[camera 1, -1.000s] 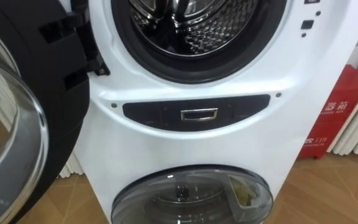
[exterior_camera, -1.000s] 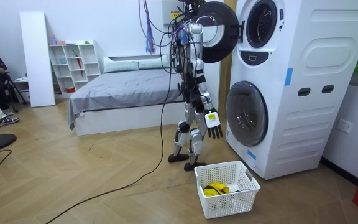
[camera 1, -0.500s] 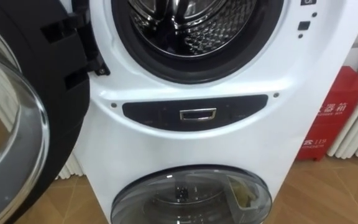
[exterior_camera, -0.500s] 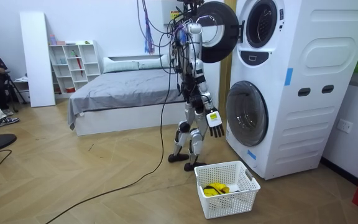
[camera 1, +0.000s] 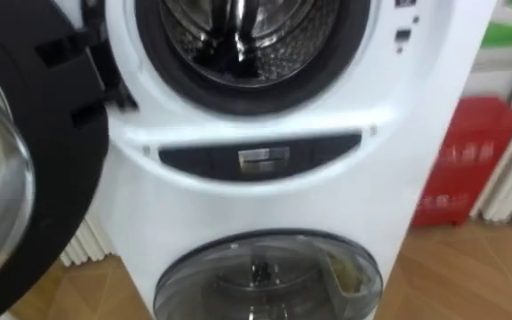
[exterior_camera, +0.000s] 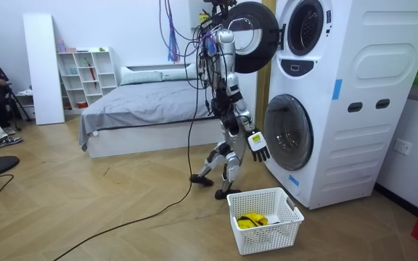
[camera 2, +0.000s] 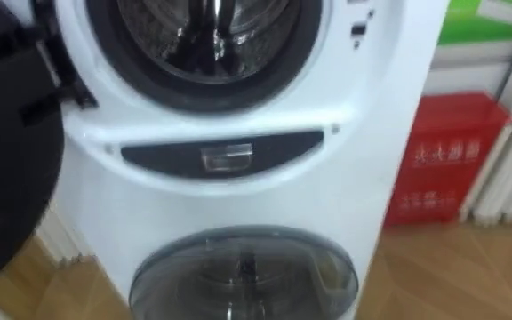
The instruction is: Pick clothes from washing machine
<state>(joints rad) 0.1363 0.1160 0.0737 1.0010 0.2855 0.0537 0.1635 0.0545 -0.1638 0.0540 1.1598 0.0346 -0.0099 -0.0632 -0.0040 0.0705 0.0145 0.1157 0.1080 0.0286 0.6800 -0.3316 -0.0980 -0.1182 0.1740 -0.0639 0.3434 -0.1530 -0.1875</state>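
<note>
While the washing machine drum (camera 1: 238, 40) faces the robot, right hand (exterior_camera: 256, 143) slack-fingered, empty.

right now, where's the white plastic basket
Room view, lower centre: the white plastic basket sits on the wooden floor before the stacked white washing machine, near the robot's feet.

No words or numbers can be read here. The red box (camera 1: 459, 160), at 3 o'clock from the washing machine (camera 1: 265, 200), has pale marks on its front (too blurry to make out). The dark panel (camera 1: 194, 158) below the open drum holds a small shiny window (camera 1: 264, 158) with nothing clear on it. In the room view, a blue sticker (exterior_camera: 337, 88) is on the machine's side, and no words show on it.
</note>
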